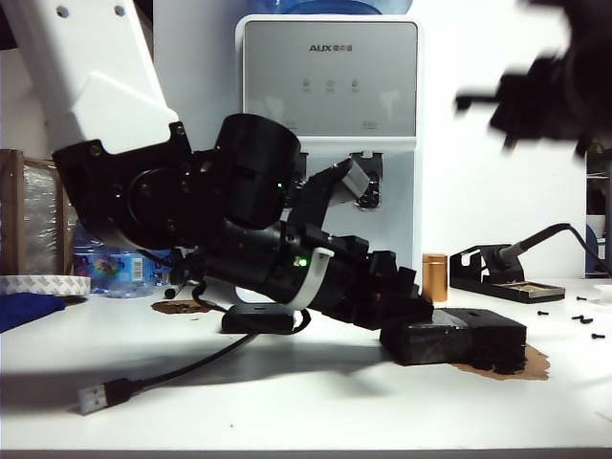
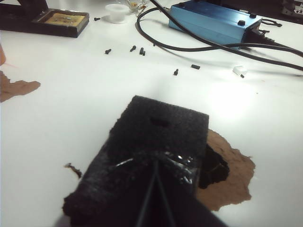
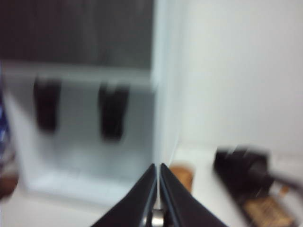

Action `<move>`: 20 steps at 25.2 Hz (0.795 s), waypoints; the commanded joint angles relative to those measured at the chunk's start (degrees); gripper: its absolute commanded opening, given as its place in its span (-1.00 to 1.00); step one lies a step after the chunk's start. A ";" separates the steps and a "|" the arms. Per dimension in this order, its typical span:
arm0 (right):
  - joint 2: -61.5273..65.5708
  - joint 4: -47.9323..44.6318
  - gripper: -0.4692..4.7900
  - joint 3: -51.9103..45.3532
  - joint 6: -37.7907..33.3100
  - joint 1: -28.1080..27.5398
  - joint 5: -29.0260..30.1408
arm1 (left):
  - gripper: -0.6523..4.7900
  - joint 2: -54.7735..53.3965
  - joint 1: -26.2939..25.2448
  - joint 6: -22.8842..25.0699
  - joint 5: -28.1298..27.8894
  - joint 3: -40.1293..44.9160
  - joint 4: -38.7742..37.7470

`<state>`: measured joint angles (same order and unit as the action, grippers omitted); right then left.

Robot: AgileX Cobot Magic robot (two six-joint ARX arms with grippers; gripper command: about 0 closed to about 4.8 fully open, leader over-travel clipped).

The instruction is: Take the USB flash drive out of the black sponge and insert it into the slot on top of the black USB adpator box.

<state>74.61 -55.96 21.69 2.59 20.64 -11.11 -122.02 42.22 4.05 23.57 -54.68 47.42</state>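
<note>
The black sponge [image 1: 464, 341] [image 2: 161, 137] lies on the white table at the right, and the slot in its top [image 2: 160, 122] looks empty. My left gripper [image 1: 413, 308] [image 2: 155, 163] is shut, with its tips pressing on the sponge's glossy face. My right gripper [image 1: 466, 99] [image 3: 157, 166] hangs blurred high at the upper right, far above the table. It is shut, and a small silver-grey piece, the USB flash drive [image 3: 154, 218], shows between its fingers. The black USB adpator box [image 1: 258, 318] lies flat under the left arm. Its cable ends in a silver plug [image 1: 94, 397].
A water dispenser [image 1: 330, 76] stands at the back. A copper cylinder [image 1: 435, 277] and a soldering iron stand [image 1: 507, 273] sit behind the sponge. Brown patches [image 2: 227, 175], loose screws [image 2: 137, 49], a blue box [image 2: 213, 21] with cables and a tape roll [image 1: 43, 284] are on the table.
</note>
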 commanded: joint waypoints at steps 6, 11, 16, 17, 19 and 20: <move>-15.39 13.00 -0.84 2.25 1.79 -4.04 5.33 | -0.78 0.26 0.11 0.00 -4.59 0.07 4.39; -16.55 13.79 -0.84 2.40 -1.09 -6.34 18.51 | -0.78 2.73 0.09 -0.07 -4.81 0.09 5.57; -16.55 16.98 -0.84 4.94 -3.74 -8.72 31.65 | -0.78 9.16 0.04 -3.02 -4.79 0.09 5.29; -16.55 17.75 -0.84 5.92 -4.15 -9.16 33.57 | -0.78 11.28 -0.07 -3.52 -4.81 0.09 4.74; -16.55 18.21 -0.84 7.52 -5.22 -9.77 36.76 | -0.78 14.95 -0.11 -3.67 -4.90 0.09 3.19; -16.52 18.32 -0.84 8.41 -5.95 -10.12 38.45 | -0.78 16.85 -0.13 -3.65 -5.14 0.09 1.97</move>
<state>58.17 -37.65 28.60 -1.61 11.25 23.44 -107.70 42.19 0.84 18.81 -54.37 50.74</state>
